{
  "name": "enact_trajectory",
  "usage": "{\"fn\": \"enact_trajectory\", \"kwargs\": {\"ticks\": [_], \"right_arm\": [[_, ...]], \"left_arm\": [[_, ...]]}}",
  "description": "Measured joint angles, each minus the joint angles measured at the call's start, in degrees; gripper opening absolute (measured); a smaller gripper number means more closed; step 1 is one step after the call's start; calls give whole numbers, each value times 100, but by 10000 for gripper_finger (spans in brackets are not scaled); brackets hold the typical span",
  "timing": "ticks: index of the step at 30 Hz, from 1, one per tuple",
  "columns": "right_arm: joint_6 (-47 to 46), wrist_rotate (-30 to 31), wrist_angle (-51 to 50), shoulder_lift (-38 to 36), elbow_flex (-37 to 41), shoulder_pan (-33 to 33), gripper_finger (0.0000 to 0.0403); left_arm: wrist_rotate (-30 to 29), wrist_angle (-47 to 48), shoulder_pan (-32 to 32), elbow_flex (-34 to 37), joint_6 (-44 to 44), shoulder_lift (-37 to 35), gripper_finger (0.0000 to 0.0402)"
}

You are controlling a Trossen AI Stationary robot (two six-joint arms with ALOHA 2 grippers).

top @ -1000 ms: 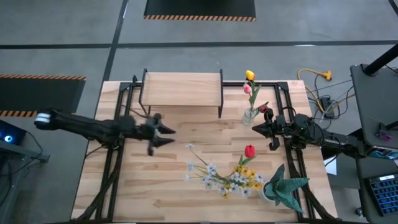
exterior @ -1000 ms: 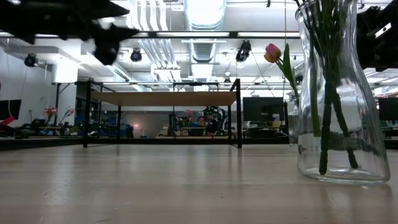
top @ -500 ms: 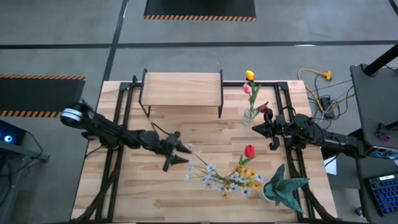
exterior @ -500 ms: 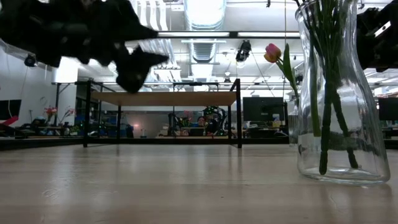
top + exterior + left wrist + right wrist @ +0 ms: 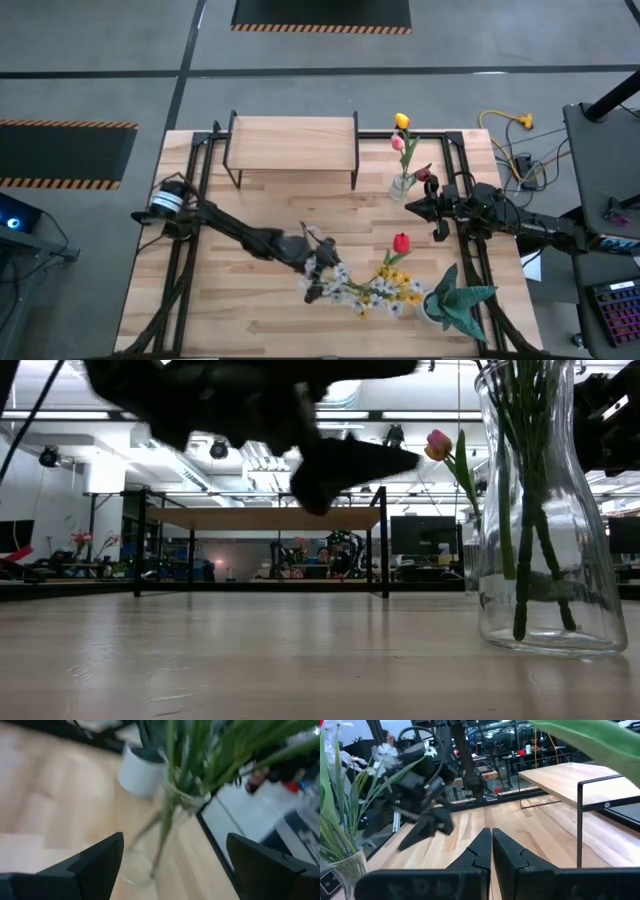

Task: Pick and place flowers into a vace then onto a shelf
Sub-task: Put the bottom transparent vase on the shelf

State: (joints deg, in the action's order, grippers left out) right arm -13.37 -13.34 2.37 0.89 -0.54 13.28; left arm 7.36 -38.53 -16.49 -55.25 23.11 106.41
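My left gripper (image 5: 316, 270) (image 5: 172, 865) is open in the air under the outer end of the white blooms (image 5: 345, 287), which stand in a glass vase beside a yellow sprig (image 5: 402, 287) and a red tulip (image 5: 401, 242). The low view shows it well above the tabletop (image 5: 350, 465). Another glass vase (image 5: 402, 186) stands right of the shelf (image 5: 292, 138) and holds a yellow tulip (image 5: 402, 122) and a pink tulip (image 5: 398, 143). My right gripper (image 5: 418, 206) (image 5: 491, 840) is shut and empty, just right of the vase (image 5: 342, 865).
A spiky green plant (image 5: 460, 300) with a white pot (image 5: 142, 770) stands at the near right corner. The glass vase of green stems (image 5: 545, 540) stands near it. Black frame rails (image 5: 190, 230) cross the table on both sides. Bare wood (image 5: 250, 320) lies near left.
My left arm has swept from the table's left middle toward the right and the near edge, reaching out under the white blooms, with its fingers staying open. The flowers, the vases and my right arm have not moved.
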Motion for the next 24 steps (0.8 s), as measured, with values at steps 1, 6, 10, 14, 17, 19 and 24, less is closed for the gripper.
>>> {"fn": "enact_trajectory", "kwargs": {"ticks": [1,6,10,14,17,19,24], "right_arm": [[2,-2,0,-2,0,-2,9],[158,0,0,2,-2,0,9],[371,14,2,4,-2,0,9],[393,128,-5,2,-2,0,9],[396,138,-7,2,-2,-2,9],[394,150,-7,2,-2,0,9],[393,151,-9,2,-2,-2,9]], "left_arm": [[101,313,-39,-220,-2,92,336],[157,1881,-206,-1145,1,481,336],[161,2080,-238,-1441,1,677,336],[114,2059,-233,-1388,135,682,336],[112,2099,-221,-1313,299,680,336],[106,2076,-221,-1303,313,663,336],[-88,2056,-221,-1322,313,655,336]]}}
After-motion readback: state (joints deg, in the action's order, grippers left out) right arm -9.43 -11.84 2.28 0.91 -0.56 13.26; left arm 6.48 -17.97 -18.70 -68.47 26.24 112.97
